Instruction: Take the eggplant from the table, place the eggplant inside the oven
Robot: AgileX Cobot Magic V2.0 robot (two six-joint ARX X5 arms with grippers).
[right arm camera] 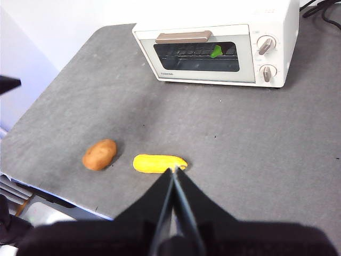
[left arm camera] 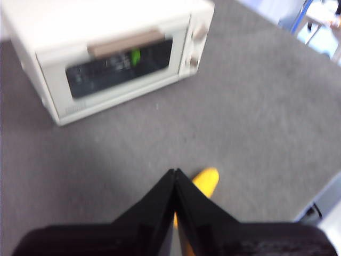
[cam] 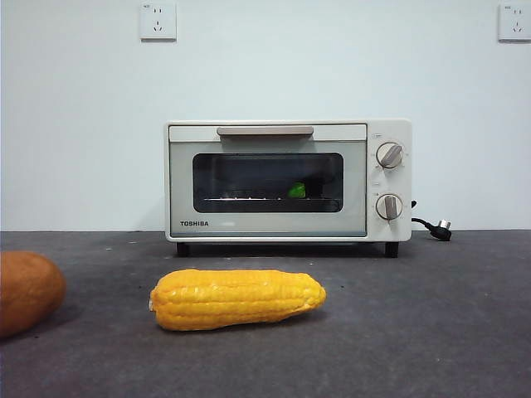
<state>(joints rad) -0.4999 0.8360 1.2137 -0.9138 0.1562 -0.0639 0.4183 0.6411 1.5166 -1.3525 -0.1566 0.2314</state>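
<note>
Eggplant, dark purple with a bright green stem cap (cam: pixel 296 190), lies inside the small cream-white Toshiba toaster oven (cam: pixel 288 180) on its wire rack; through the dark glass door only the green cap shows clearly (the purple body is lost in the shadow behind the glass). The oven door is closed, with its bar handle (cam: pixel 265 131) along the top and two round knobs (cam: pixel 389 155) at one side. The oven stands toward the back of the flat dark grey speckled table (cam: pixel 431 315), before a white wall. In front of it, well apart, a yellow corn cob (cam: pixel 237 298) lies on its side, and beside the corn, not touching it, sits a rounded orange-brown vegetable (cam: pixel 27 291). Neither arm shows in the front view. The left gripper (left arm camera: pixel 175 176) hangs above the table over the corn, its two black jaws pressed together on nothing. The right gripper (right arm camera: pixel 173 173) is likewise closed and empty, held high over the table's near side, with the corn just beyond its tips.
</note>
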